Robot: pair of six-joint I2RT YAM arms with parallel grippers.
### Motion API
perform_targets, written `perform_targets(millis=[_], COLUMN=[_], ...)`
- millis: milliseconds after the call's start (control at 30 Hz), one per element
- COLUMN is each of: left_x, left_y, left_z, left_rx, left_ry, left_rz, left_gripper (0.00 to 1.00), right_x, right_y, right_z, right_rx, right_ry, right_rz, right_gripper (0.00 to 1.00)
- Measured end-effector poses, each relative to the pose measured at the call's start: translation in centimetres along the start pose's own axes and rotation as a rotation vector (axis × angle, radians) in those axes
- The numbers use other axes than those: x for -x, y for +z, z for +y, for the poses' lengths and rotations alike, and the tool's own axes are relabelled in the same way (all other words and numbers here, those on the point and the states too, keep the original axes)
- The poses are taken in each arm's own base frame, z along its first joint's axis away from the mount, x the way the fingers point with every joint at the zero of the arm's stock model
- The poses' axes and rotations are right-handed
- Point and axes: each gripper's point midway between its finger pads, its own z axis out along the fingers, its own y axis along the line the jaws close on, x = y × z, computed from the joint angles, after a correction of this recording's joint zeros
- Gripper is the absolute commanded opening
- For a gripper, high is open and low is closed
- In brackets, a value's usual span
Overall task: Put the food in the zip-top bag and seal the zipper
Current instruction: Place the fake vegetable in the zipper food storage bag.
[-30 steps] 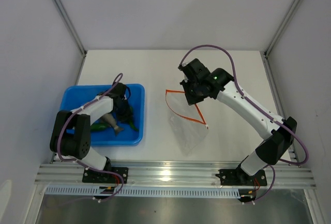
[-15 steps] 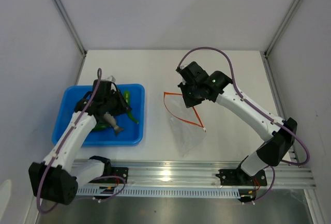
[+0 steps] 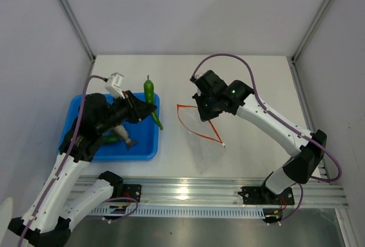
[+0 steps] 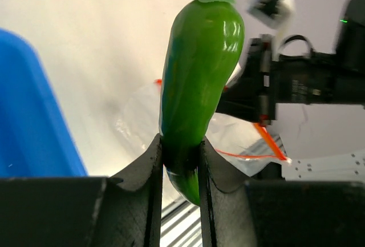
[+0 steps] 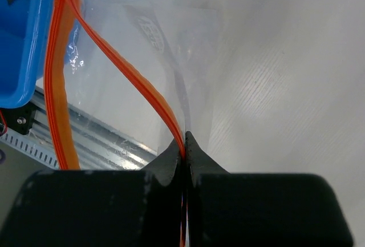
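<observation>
My left gripper (image 3: 147,105) is shut on a green pepper (image 3: 149,92) and holds it up above the right rim of the blue tray; in the left wrist view the pepper (image 4: 197,81) stands between my fingers (image 4: 181,157). My right gripper (image 3: 204,112) is shut on the orange-red zipper (image 3: 194,126) of the clear zip-top bag (image 3: 205,147), holding its mouth open and raised. In the right wrist view the zipper (image 5: 134,81) runs into my shut gripper (image 5: 183,147) and the bag (image 5: 122,47) hangs below. More food (image 3: 113,138) lies in the tray, partly hidden by my left arm.
The blue tray (image 3: 145,153) sits at the left of the white table. An aluminium rail (image 3: 194,191) runs along the near edge. Grey walls close in the left, back and right sides.
My left arm has lifted the green pepper out of the tray and swung it up and to the right. My right gripper has shifted slightly left, still holding the bag's zipper.
</observation>
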Motion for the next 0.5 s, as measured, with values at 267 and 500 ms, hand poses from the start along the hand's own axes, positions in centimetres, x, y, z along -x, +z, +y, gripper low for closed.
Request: perform_targets(millis=[267, 500], left_x=[1.5, 2.4], left_y=[1.8, 5.6], left_z=[-3.9, -4.2], left_rx=[-0.007, 0.060], left_ry=[0.071, 0.123], left_rz=[-0.053, -0.101], left_gripper=[0.00, 0.01], right_x=[-0.7, -1.0], right_y=[-0.1, -0.3], right_z=[2.0, 3.0], right_rx=[0.043, 0.088], right_ry=[-0.030, -0.015], right_rz=[0.017, 0.033], right_gripper=[0.00, 0.00])
